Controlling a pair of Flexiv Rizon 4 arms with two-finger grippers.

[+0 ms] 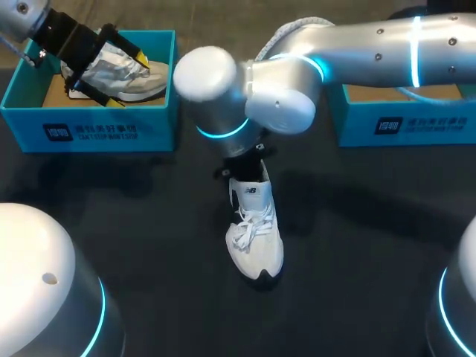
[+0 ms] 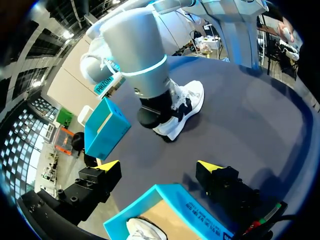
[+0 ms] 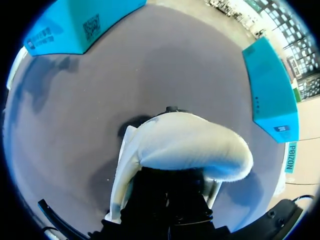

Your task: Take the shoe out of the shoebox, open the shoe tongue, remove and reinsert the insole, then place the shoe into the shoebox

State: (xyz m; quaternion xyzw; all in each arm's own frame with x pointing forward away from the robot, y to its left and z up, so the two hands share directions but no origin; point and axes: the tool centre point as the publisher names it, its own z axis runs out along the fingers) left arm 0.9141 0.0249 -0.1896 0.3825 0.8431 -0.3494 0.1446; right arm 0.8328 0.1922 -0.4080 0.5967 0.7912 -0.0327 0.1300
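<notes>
Leftmost, a blue shoebox (image 1: 89,134) with a grey shoe (image 1: 130,74) inside. Right above it, the left gripper (image 2: 160,166), yellow tips spread wide, clamped on nothing. Further right, on the dark table (image 1: 357,245), a white shoe (image 1: 255,238) out of both boxes, upright on its sole, laces up, toe towards the near edge. At its heel end, the right gripper (image 1: 244,160), down on the shoe; impossible to tell whether apart or together. Rightmost, a second blue shoebox (image 1: 401,123), partly under the right arm (image 1: 372,44).
</notes>
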